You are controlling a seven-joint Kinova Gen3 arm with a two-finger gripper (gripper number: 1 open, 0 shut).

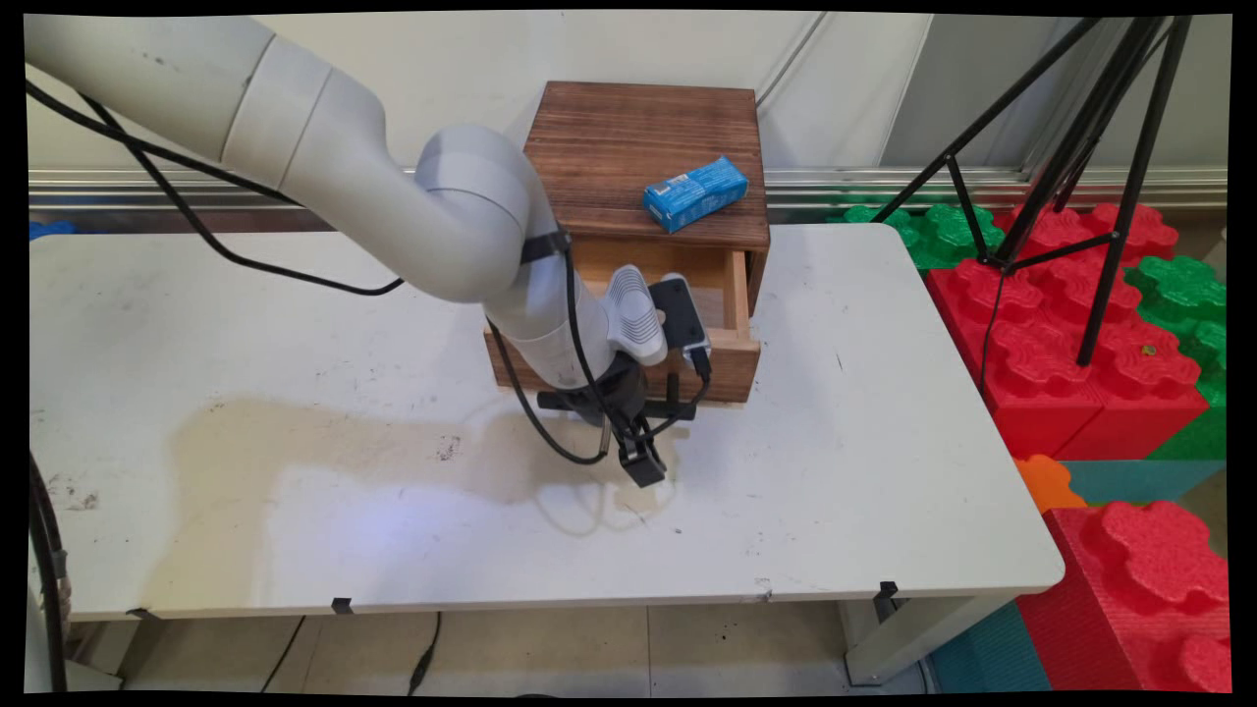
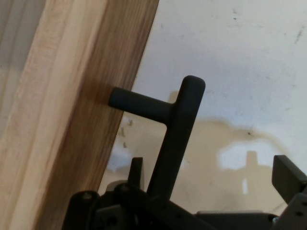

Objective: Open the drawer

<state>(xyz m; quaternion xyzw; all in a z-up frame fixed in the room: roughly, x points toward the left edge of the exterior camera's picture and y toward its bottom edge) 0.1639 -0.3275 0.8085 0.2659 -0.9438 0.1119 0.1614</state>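
Black two-finger gripper [image 1: 640,462] sits just below centre of the main frame, pointing down at the white table [image 1: 845,471], directly in front of the drawer. In the hand view the fingers stand spread: one finger [image 2: 135,168] shows at lower centre, left of the handle bar, and the other at the right edge; nothing is clamped between them. The black T-shaped drawer handle [image 2: 178,125] lies in the gap; its stem runs from the dark wood drawer front [image 2: 103,120] at the left of that frame, and its bar runs down toward the linkage. Whether either finger touches the bar cannot be told.

In the main frame the pulled-out drawer [image 1: 732,346] of the small dark brown wooden box [image 1: 638,147] sits at centre, with its pale wood interior [image 1: 687,267] partly visible and partly covered by the wrist and the grey-and-black camera unit [image 1: 656,316]. Drawer contents are not visible.

On top of the box, upper centre-right, lies a blue rectangular packet [image 1: 695,192], flat, skewed diagonally, near the front right corner of the lid.

The arm's tan shadow [image 1: 324,442] spreads over the table at left of centre. Black cables [image 1: 196,211] trail from the arm across the upper left.

Right of the table: red and green interlocking foam blocks [image 1: 1070,334] on the floor and a black tripod [image 1: 1090,147] standing among them at upper right.
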